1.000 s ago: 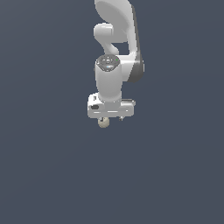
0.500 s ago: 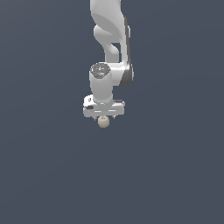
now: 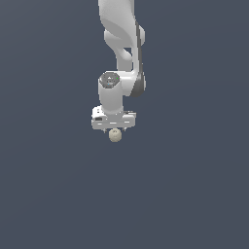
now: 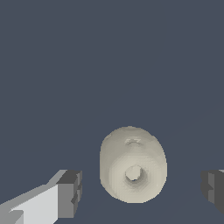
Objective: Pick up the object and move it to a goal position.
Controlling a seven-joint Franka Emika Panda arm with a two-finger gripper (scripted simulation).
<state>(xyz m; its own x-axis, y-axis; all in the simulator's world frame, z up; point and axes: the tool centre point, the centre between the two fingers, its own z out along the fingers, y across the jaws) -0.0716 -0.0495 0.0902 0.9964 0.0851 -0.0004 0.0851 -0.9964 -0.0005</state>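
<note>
The object is a small cream-beige ball (image 3: 115, 135) with a rough surface and a small dimple. It lies directly under my white gripper (image 3: 114, 128) in the exterior view. In the wrist view the ball (image 4: 133, 164) sits between the two dark finger pads (image 4: 70, 194). There is a clear gap on each side, so neither pad touches it. My gripper (image 4: 141, 189) is open around the ball. No goal marker shows in either view.
The ground is a plain dark grey-blue surface (image 3: 194, 194) with no other objects or edges in view. The white arm (image 3: 121, 44) rises from the gripper toward the top of the exterior view.
The gripper has shifted to the exterior view's left until it is centred over the ball, and has come slightly lower. The ball has not moved.
</note>
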